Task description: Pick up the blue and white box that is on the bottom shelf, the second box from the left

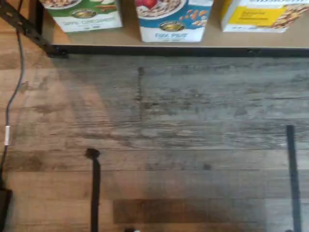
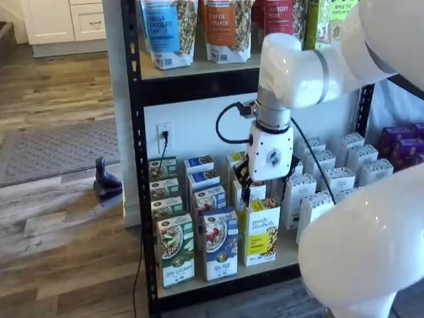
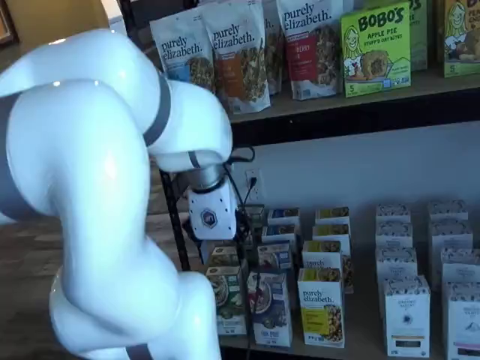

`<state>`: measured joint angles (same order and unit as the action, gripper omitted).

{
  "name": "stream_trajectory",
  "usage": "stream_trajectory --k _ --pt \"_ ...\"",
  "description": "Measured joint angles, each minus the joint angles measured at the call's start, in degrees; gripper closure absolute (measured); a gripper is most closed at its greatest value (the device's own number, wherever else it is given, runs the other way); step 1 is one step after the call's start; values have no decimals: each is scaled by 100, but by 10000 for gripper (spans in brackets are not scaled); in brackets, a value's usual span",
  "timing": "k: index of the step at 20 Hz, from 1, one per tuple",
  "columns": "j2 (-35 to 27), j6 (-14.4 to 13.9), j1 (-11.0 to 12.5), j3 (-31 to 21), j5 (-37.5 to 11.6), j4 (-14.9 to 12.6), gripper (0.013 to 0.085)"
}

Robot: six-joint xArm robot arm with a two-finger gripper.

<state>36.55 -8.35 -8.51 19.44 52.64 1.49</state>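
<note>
The wrist view alone shows the plank floor before the bottom shelf, with only the foot of the blue and white box.

In a shelf view the box stands whole at lower centre, front of its row, between a green carton and a yellow carton; the gripper hangs over the floor in front of the shelf, its opening not discernible.

In a shelf view the box shows a bowl with red berries.

blue and white box front unobstructed, cartons flanking

Blue and white box upright at the front of the bottom shelf, between green and white carton and yellow carton. End effector above floor in front of the shelf, finger gap unclear.
</note>
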Motion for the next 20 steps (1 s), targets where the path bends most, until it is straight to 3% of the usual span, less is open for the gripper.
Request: stream_trajectory --k 10,16,20 --pt "-938 398 209 -443 -1511 192 130" --pt "-1554 257 144 -513 -2126 62 130" --pt "-2099 423 41 -478 -2640 342 130"
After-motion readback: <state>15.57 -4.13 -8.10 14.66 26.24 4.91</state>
